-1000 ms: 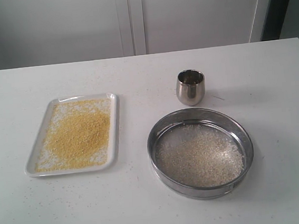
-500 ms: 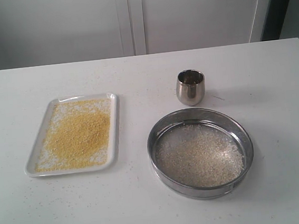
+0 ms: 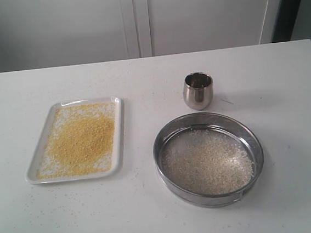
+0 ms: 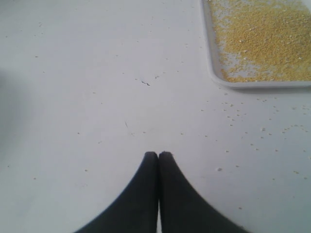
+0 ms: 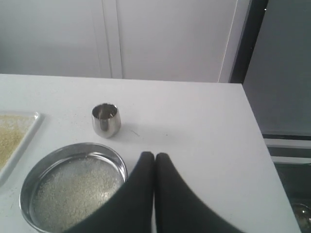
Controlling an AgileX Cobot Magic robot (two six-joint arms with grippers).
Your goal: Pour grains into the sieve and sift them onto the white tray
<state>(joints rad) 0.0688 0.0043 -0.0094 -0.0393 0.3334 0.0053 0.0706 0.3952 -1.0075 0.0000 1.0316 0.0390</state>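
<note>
Reference: clock face laid on the exterior view, centred on the sieve (image 3: 207,198), 12 o'clock toward the far table edge.
Sieve: resting flat on the table (image 3: 284,82), right of centre; whitish rice-like layer across the mesh.
White tray (image 3: 122,132): at 9 o'clock of the sieve, apart from it, flat on the table.
Grains (image 3: 80,140): golden-yellow fraction heaped on the tray, whitish fraction in the sieve; judged sorted, task at or near its end.
Steel cup (image 3: 198,90): upright at 12 o'clock, just beside the sieve rim, not touching.
Left gripper (image 4: 158,155): jaws pressed together, nothing between them, above bare table clear of the tray corner.
Right gripper (image 5: 154,156): jaws pressed together, empty, high above the table, clear of the sieve, no contact seen.
Scattered specks (image 4: 228,104): loose on the table beside the tray.
Risk 1: low tray rim; a nudge from the left arm likely to spill yellow grain.
Risk 2: right arm high and clear of the sieve; a low sweep toward 12 o'clock could tip the cup or jolt rice over the wall.
Risk 3: lifting the sieve over the tray again could remix fractions if tilted.
Markings: no brand, label or writing readable in any view.
</note>
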